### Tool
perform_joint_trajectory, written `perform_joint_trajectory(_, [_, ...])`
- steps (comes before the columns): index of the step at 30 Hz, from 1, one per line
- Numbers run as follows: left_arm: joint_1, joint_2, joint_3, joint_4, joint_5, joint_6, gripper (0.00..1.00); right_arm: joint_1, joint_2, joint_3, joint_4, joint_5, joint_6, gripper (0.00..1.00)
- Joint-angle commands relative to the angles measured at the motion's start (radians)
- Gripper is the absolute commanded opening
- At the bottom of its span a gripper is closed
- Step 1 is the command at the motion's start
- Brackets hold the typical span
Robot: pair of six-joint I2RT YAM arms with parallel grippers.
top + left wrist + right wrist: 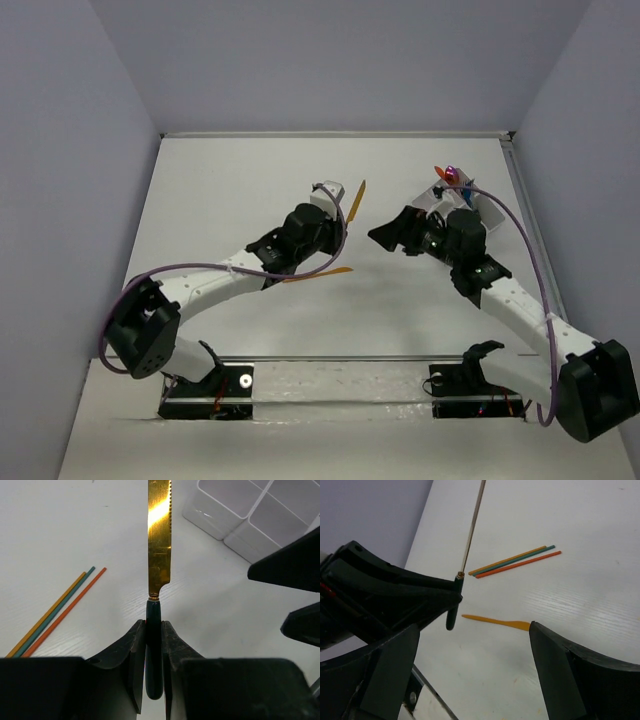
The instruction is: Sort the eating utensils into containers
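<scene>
Left wrist view shows your left gripper [154, 630] clamped on the dark handle of a gold-bladed serrated knife [159, 540]; your right gripper [475, 647] has its jaws apart.

Bright, even, diffuse light; faint soft shadows; strong glare on knife [159, 555]; wrist views' foreground slightly soft.

The left arm [208, 282] and right arm [520, 300] share white tubular links, bulky black joint housings, a thin purple cable [527, 243] looping along each, black bases [205, 387] at the tabletop's [250, 170] near edge, and a black left hand [154, 647] and right hand [474, 635] with thick matte fingers [560, 675].
</scene>
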Motion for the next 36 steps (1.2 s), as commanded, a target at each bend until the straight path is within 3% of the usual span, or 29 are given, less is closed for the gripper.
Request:
perform_joint_trajectory(1, [-0.021, -0.038, -0.016, 0.1, 0.064, -0.017, 0.0, 0.012, 0.038, 0.086, 0.088, 0.005, 0.015, 0.95])
perform_joint_trajectory(15, [-0.125, -0.046, -0.019, 0.185, 0.082, -0.007, 0.0, 0.062, 0.142, 0.113, 0.137, 0.029, 0.061, 0.77])
perform_joint_trajectory(21, [-0.134, -0.056, -0.02, 0.195, 0.058, -0.004, 0.0, 0.093, 0.151, 0.106, 0.124, 0.07, 0.069, 0.53])
perform_joint_trajectory(26, [-0.143, -0.066, -0.023, 0.201, 0.015, -0.002, 0.0, 0.124, 0.139, 0.093, 0.096, 0.108, 0.067, 0.43])
perform_joint_trajectory(29, [-0.152, -0.064, -0.023, 0.214, 0.004, -0.002, 0.0, 0.142, 0.138, 0.083, 0.094, 0.128, 0.073, 0.27])
perform_joint_trajectory(30, [-0.153, -0.061, -0.017, 0.217, 0.008, -0.001, 0.0, 0.142, 0.138, 0.08, 0.094, 0.139, 0.075, 0.13])
perform_joint_trajectory(32, [-0.153, -0.053, -0.01, 0.212, 0.015, 0.002, 0.0, 0.142, 0.131, 0.078, 0.096, 0.153, 0.073, 0.01])
perform_joint_trajectory(34, [-0.162, -0.049, -0.003, 0.205, 0.009, 0.009, 0.02, 0.142, 0.121, 0.089, 0.084, 0.186, 0.064, 0.0])
perform_joint_trajectory(36, [-0.162, -0.049, -0.003, 0.198, -0.004, 0.013, 0.12, 0.142, 0.113, 0.101, 0.068, 0.223, 0.055, 0.0])
